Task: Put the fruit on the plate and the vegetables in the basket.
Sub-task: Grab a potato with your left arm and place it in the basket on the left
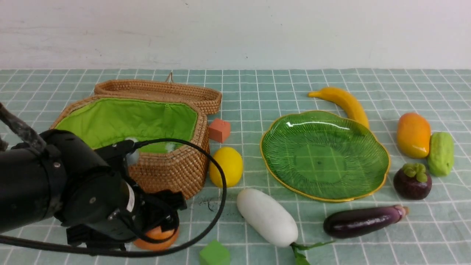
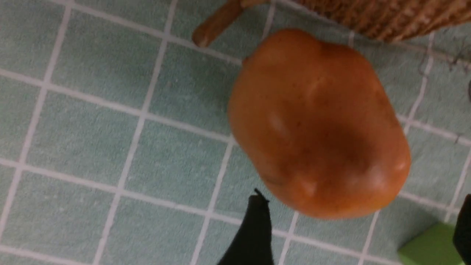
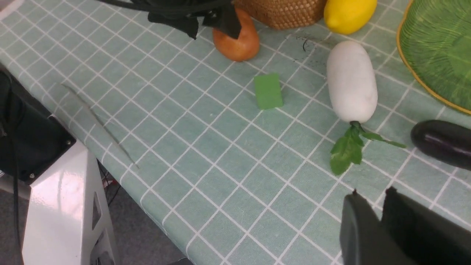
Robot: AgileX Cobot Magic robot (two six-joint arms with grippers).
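Potato (image 1: 158, 237) lay on the checked cloth (image 3: 220, 147) near the front edge, beyond the tips of the widely spread fingers of the left gripper (image 2: 358, 232). Right gripper (image 3: 381, 221) hung empty, fingers nearly pressed together. Basket (image 1: 176, 173) stood just behind the potato, lid back.

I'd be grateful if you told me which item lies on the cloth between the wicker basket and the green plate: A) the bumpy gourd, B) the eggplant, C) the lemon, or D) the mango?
C: the yellow lemon rests beside the wicker basket, with the green plate on its other side.
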